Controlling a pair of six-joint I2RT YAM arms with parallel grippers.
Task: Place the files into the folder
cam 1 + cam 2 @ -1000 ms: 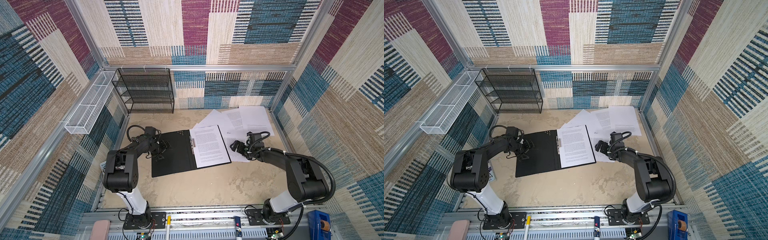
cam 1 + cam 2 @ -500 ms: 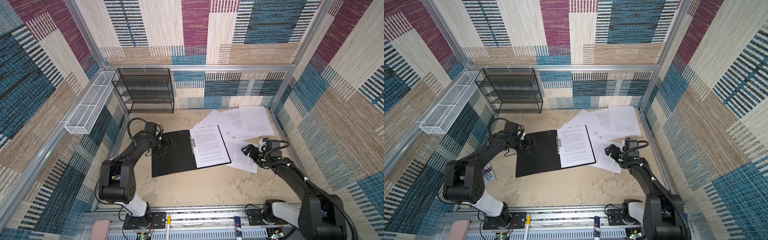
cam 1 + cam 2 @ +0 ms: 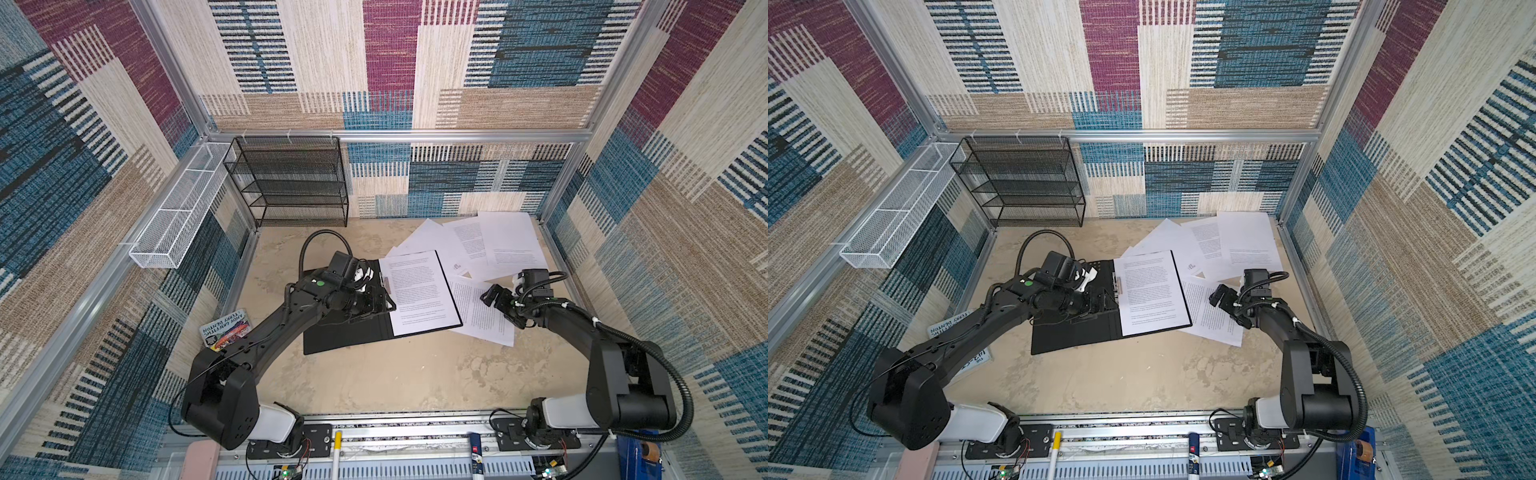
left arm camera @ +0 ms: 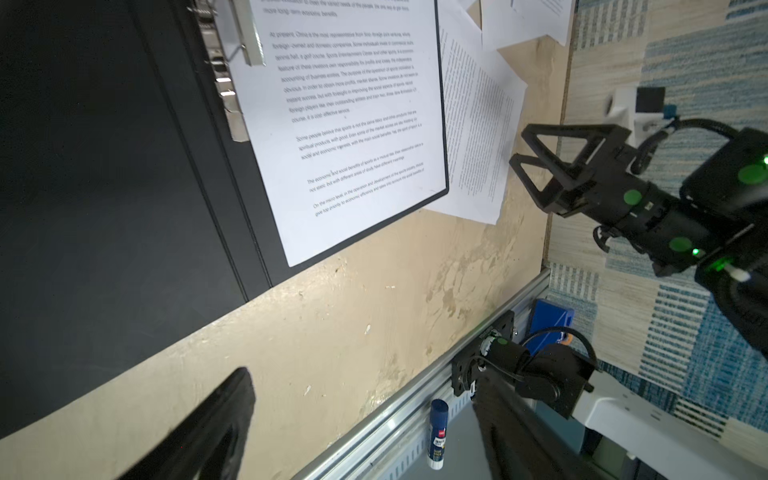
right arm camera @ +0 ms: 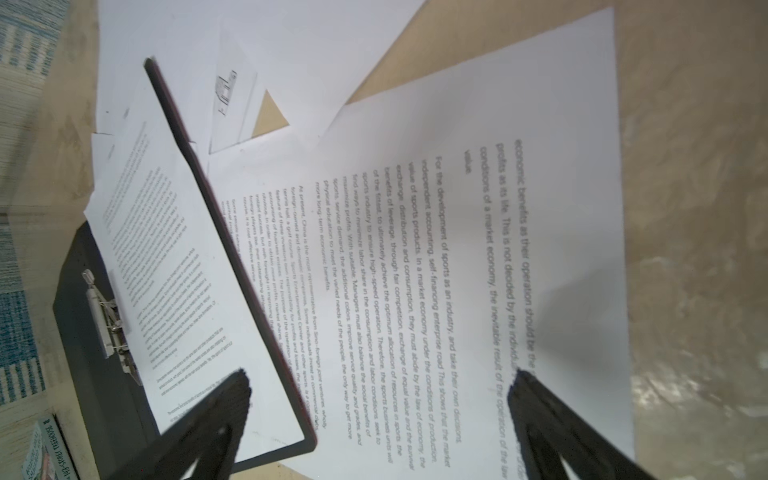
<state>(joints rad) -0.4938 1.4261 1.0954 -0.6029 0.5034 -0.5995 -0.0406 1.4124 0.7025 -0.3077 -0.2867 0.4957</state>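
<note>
The folder [image 3: 349, 336] is seen lying open and flat on the table [image 3: 395, 386], black inside up. One printed sheet [image 3: 419, 291] is already laid on its right half, against the metal clip [image 4: 249, 37] at the spine; whether the clip is pressing it down cannot be told. The left pincer [image 3: 384, 305] is held just over the bare black half, jaws spread and empty, with the clip close ahead of it. A second printed sheet [image 5: 457, 249] is spread directly beneath the right pincer [image 3: 496, 303], whose jaws are also wide apart with nothing between them. That sheet's far edge is tucked under the folder's outer edge just ahead of the pincer. More sheets [image 3: 507, 241] are fanned out beside and beyond the right pincer, overlapping one another. The step in hand is judged to be the pick-up of the second sheet, with most of the filing not yet done. For the next move, the right pincer would have to be lowered onto paper lying flat. An edge would then have to be raised or dragged free of the folder, and the sheet carried onto the one already in place. A paperback [image 3: 226, 332] is seen well behind the left pincer.
</note>
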